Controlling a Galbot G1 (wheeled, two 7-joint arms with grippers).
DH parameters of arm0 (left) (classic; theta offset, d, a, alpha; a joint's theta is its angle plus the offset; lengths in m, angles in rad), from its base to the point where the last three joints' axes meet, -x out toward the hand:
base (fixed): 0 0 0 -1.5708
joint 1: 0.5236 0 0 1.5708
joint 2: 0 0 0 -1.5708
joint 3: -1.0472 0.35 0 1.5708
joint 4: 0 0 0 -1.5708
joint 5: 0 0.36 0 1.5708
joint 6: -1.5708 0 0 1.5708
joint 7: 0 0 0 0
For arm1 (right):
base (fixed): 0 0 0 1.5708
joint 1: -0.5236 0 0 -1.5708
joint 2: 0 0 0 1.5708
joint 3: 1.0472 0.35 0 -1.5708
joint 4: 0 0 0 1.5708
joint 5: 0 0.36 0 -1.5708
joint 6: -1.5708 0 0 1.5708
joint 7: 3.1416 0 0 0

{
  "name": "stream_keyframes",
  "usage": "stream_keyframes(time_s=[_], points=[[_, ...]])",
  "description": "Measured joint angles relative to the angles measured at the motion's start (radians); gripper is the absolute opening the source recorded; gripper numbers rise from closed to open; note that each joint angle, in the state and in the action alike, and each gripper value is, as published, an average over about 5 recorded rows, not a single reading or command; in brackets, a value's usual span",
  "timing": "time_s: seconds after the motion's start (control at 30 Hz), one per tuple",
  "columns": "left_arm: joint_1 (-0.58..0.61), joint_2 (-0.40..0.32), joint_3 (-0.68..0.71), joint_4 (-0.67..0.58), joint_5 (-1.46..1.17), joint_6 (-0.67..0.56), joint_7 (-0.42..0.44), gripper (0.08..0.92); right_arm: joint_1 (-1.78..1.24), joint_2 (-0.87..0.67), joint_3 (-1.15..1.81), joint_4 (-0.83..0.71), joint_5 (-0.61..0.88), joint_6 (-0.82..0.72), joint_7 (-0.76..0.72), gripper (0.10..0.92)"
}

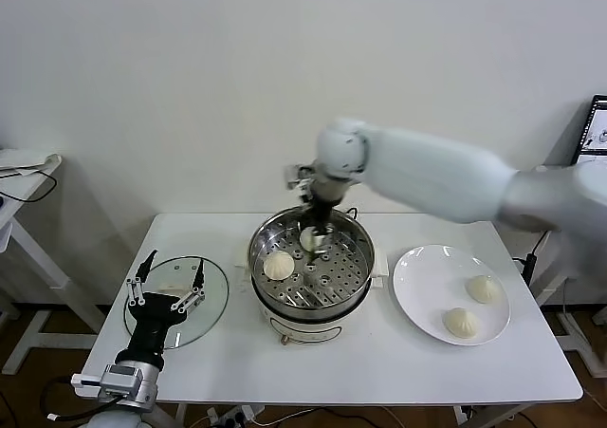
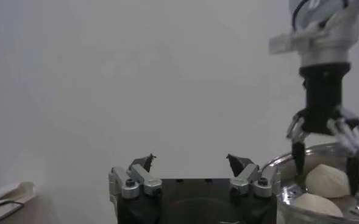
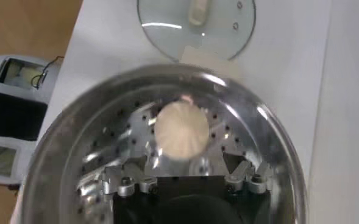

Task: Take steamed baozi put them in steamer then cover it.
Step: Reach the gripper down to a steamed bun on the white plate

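Two cream-white steamed baozi in round shiny steel steamer, two on flat white plate, right | right gripper spread wide over far bun, holding nothing | left gripper spread, empty, over round glass lid, left

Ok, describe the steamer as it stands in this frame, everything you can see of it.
The steamer is a round, shiny steel pot on a white base, upright at the table's middle, uncovered. Its perforated tray holds two baozi; the right gripper hangs open inside the pot, over the farther one. The glass lid lies flat to the robot's left, apart from it.
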Motion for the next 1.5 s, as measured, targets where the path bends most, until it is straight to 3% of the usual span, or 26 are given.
stream_keyframes(time_s=[0.3,0.57,1.5], points=[[0.015,-0.005,0.016,-0.02,0.016,-0.002,-0.003,0.823,0.011,-0.289,-0.028,0.103,-0.096,0.125,-0.06,0.823],[0.014,-0.012,0.026,-0.02,0.024,-0.006,-0.004,0.823,-0.139,-0.44,0.063,0.099,-0.232,0.209,-0.069,0.823],[-0.003,-0.02,0.033,0.011,0.033,-0.004,-0.006,0.823,-0.642,-0.488,0.452,-0.032,-0.513,0.32,-0.088,0.823]])
